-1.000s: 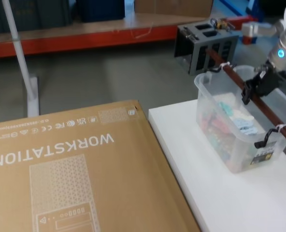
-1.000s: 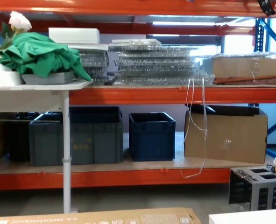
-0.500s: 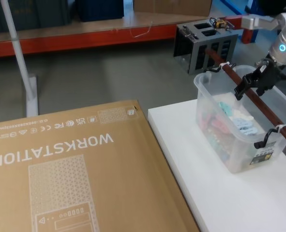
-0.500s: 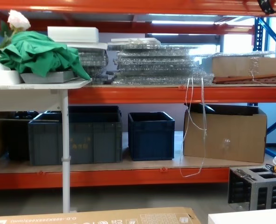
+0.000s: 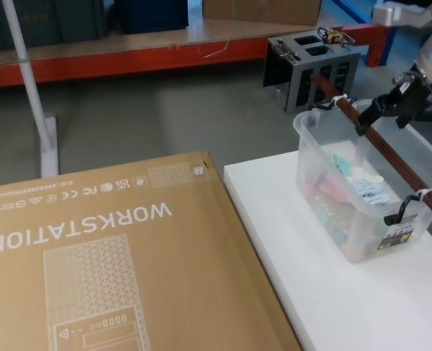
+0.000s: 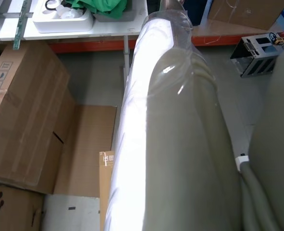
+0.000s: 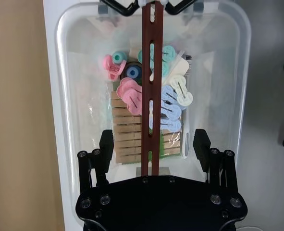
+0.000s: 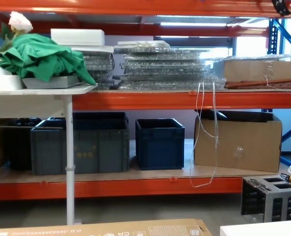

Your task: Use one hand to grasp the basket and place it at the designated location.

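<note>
**Right claw released above the basket handle**

My right claw (image 5: 388,108) hangs over the far half of the basket (image 5: 362,190), its fingers spread wide. In the right wrist view the claw (image 7: 154,144) straddles the reddish-brown bar handle (image 7: 151,91): one finger (image 7: 106,144) stands on each side of the bar, and neither touches it. Nothing is gripped.

The basket sits on the white table (image 5: 347,292), toward its far right side. It is a translucent tub. The handle (image 5: 380,150) runs lengthwise across its open top and is tied to the rim with white zip ties at both ends. Inside lie pastel plastic clips (image 7: 168,103) in pink, blue and mint, piled on a row of wooden clothespins (image 7: 127,130).

A large cardboard box marked WORKSTATION (image 5: 106,270) lies to the left of the table. A grey metal block (image 5: 311,66) stands on the floor beyond the basket.

I cannot tell the state of my left claw; the left wrist view shows a pale arm casing (image 6: 170,144).
</note>
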Controlling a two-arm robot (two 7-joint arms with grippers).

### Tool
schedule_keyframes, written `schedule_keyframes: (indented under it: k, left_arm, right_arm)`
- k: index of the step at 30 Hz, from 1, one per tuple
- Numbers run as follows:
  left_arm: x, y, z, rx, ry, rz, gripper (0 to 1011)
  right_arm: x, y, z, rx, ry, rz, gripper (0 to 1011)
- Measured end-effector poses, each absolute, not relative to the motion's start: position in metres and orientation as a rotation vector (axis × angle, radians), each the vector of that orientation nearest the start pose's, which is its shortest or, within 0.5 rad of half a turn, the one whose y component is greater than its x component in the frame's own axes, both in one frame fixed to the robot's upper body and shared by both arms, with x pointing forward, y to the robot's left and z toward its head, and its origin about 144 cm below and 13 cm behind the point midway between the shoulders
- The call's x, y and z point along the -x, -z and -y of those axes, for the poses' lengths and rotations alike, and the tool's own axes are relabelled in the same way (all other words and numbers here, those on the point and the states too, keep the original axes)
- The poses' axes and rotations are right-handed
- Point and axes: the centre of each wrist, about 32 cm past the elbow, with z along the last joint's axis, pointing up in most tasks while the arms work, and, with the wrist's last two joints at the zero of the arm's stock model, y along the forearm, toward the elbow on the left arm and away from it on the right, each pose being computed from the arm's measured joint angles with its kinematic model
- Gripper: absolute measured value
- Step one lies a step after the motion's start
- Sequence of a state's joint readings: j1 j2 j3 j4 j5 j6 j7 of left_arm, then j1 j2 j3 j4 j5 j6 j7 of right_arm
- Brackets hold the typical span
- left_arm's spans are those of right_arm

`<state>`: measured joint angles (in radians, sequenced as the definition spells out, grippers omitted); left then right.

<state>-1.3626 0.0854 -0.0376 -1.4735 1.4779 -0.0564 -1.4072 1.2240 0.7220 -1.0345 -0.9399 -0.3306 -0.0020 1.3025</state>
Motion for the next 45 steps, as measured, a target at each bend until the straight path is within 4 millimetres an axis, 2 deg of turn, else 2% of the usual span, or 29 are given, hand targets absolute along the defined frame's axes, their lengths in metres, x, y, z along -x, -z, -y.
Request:
schedule_keyframes:
  k: [13, 45]
  left_arm:
    - [-0.520, -1.693, -0.267, -1.267, -1.094, 1.119, 0]
    - [-0.519, -1.693, -0.267, -1.267, -1.094, 1.119, 0]
  right_arm:
    - [-0.644, -1.420, 0.381, 1.442, 0.226, 0.425, 1000]
    - [-0.645, -1.421, 0.378, 1.442, 0.230, 0.421, 1000]
